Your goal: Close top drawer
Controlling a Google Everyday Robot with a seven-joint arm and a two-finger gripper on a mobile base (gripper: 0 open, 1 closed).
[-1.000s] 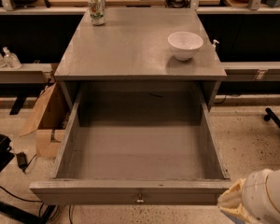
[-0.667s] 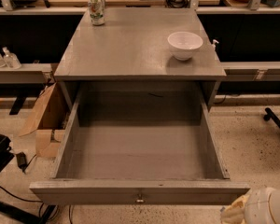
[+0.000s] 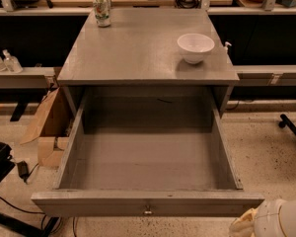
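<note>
Your gripper [image 3: 254, 225] sits in the lower right corner of the frame, low down and just past the right end of the drawer front. A pale rounded part of it and its tan fingers show, but you cannot tell whether it is open or closed. Check that on your side before you commit.

The grey cabinet [image 3: 138, 48] fills the middle of the frame, and the top drawer [image 3: 148, 157] is pulled fully out of it toward the bottom edge, with nothing showing inside. The task is barely begun, and the step in hand is bringing the gripper round to the face of the front panel [image 3: 89, 205].

Aim for the centre of that panel. A push from the right end, where you are now, is likely to skew the drawer and jam it on its runners. Press flat and straight toward the top of the frame, slowly, and keep the line parallel to the drawer's side walls.

The cardboard box [image 3: 47, 127] at the left stands beside the drawer's path, not in it. Go gently, because a hard stop could shake the white bowl [image 3: 195, 47] and the can [image 3: 102, 10] on top. Use the small knob [image 3: 148, 211] as your centre mark and press just beside it, not on it
</note>
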